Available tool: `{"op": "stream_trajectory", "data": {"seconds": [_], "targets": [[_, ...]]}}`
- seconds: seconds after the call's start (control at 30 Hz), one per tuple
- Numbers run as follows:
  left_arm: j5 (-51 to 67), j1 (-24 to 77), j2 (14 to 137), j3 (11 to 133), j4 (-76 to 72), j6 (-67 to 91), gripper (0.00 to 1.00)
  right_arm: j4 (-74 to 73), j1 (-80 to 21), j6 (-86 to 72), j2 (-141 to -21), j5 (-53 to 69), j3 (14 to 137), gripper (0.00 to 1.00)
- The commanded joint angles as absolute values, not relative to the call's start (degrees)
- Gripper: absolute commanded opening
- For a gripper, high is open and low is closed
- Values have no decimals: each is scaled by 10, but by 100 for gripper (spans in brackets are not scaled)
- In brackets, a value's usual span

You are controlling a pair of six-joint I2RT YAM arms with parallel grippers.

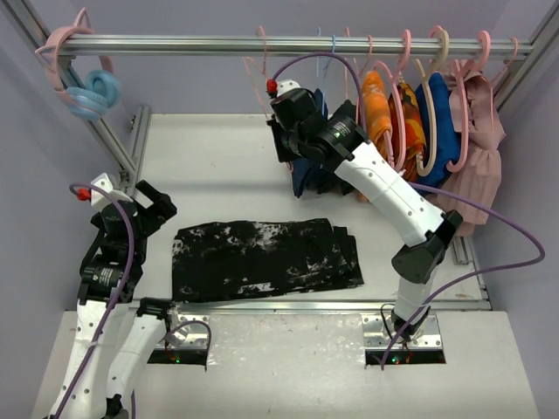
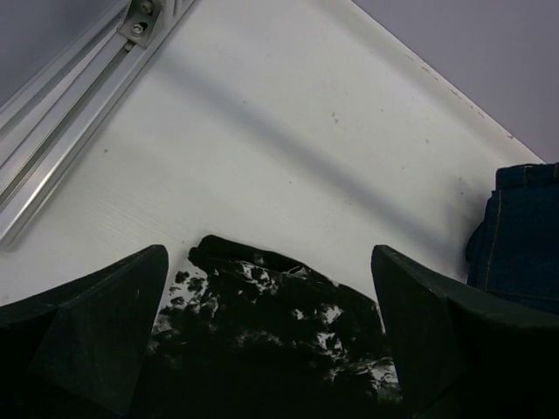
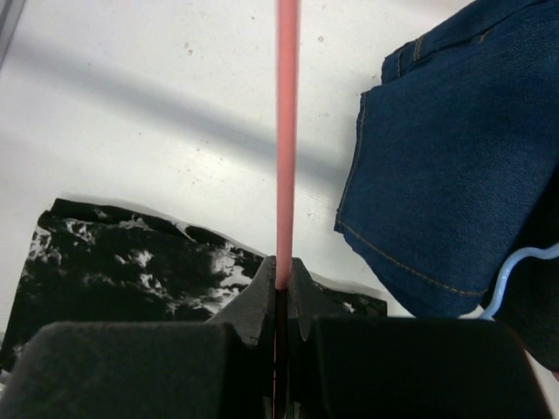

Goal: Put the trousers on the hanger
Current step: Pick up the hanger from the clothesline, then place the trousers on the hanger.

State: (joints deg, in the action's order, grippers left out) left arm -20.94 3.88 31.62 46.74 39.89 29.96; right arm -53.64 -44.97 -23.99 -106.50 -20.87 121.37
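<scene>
Pinching the hanger (image 3: 286, 131), the right gripper (image 3: 281, 278) has its fingers closed tight on the thin pink bar, up by the far rail (image 1: 218, 42). Trousers (image 1: 262, 257) lie flat mid-table, near side. Left gripper (image 2: 269, 297) spread wide, empty, over their left end.

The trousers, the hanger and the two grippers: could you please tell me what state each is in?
left gripper: open, empty, above the trousers' edge.
right gripper: shut on the hanger's thin wire.
trousers: folded, flat on the table, not gripped.
hanger: clamped by the right gripper.
</scene>
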Motion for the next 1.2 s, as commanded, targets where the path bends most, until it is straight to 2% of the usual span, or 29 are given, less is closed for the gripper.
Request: {"op": "stream_trajectory", "data": {"seconds": [0.0, 0.13, 0.2, 0.3, 0.37, 0.5, 0.63, 0.8, 0.9, 1.07, 1.17], "targets": [[-242, 38, 351, 469, 395, 323, 100, -498, -448, -249, -984, -214, 1202, 0], [-203, 38, 430, 480, 412, 338, 100, -435, -450, -261, -881, -164, 1077, 0], [-151, 38, 460, 469, 409, 364, 100, -350, -455, -254, -803, -99, 955, 0], [-125, 38, 480, 430, 387, 395, 100, -317, -460, -253, -742, -59, 845, 0], [-138, 38, 496, 417, 388, 414, 100, -336, -467, -255, -724, -40, 828, 0], [-221, 38, 577, 412, 442, 502, 100, -350, -524, -270, -662, -52, 686, 0], [-245, 38, 706, 396, 462, 555, 100, -272, -570, -323, -603, -52, 547, 0], [-223, 39, 791, 361, 396, 537, 99, -182, -612, -378, -596, -48, 429, 0], [-198, 39, 807, 330, 335, 507, 94, -134, -665, -422, -602, -85, 366, 0], [-161, 40, 794, 288, 271, 489, 84, -1, -783, -587, -657, -224, 257, 0], [-150, 40, 773, 276, 260, 490, 77, 10, -837, -664, -721, -305, 255, 0]]}}
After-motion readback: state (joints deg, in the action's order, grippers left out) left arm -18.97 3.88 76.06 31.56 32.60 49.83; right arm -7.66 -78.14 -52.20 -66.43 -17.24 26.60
